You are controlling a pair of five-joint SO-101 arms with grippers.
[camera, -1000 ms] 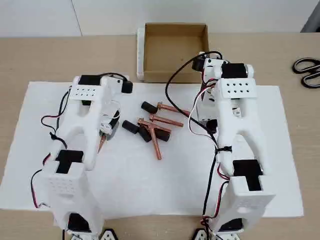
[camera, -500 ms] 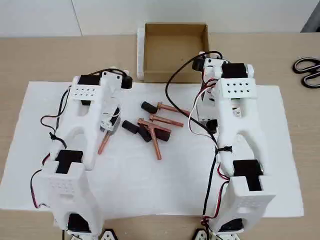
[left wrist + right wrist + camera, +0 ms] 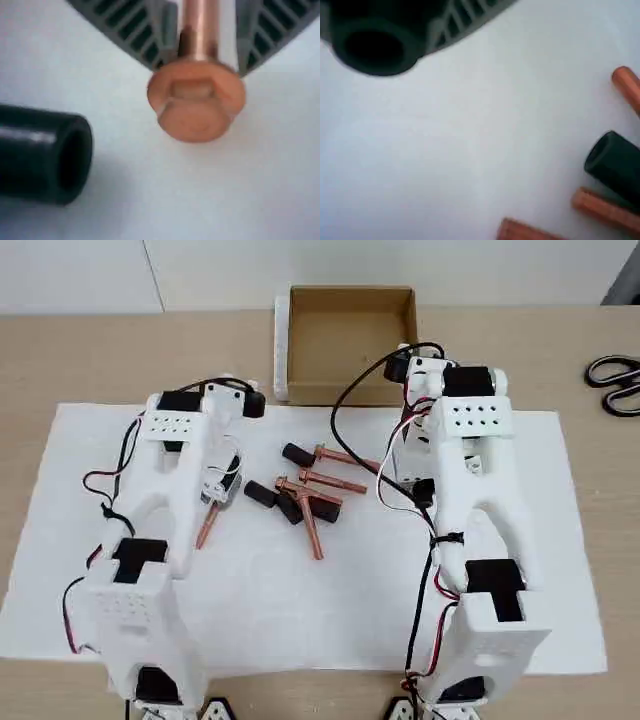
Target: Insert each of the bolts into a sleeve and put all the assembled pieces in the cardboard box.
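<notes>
- The left gripper [image 3: 200, 35] is clamping the shank of the held bolt [image 3: 195, 102] between its grey ribbed fingers [image 3: 135, 30].
- In the left wrist view this copper bolt is turning its hexagonal flanged head toward the camera, with its shank running away between the fingers.
- From above, its long axis is slanting from the gripper toward the near edge of the white mat [image 3: 300, 610] and a little to the left.
- A loose sleeve [image 3: 45, 152] is lying on its side on the mat near the bolt head but apart from it. Its open bore is facing the bolt's side and its axis is running crosswise to the shank.
- The right gripper [image 3: 385, 20] is gripping the held sleeve [image 3: 375, 50] against a ribbed finger, above the mat, with its open end facing the wrist camera.
- Between the arms, the far bolt [image 3: 350, 459] is lying nearly left to right, with its head just beside the far sleeve [image 3: 297, 454] and its tip pointing toward the right arm.
- The near bolt [image 3: 313, 533] is lying with its long axis running toward the near edge.
- The cardboard box [image 3: 345, 335] is sitting beyond the mat on the table [image 3: 100, 350], with its open top facing up.
</notes>
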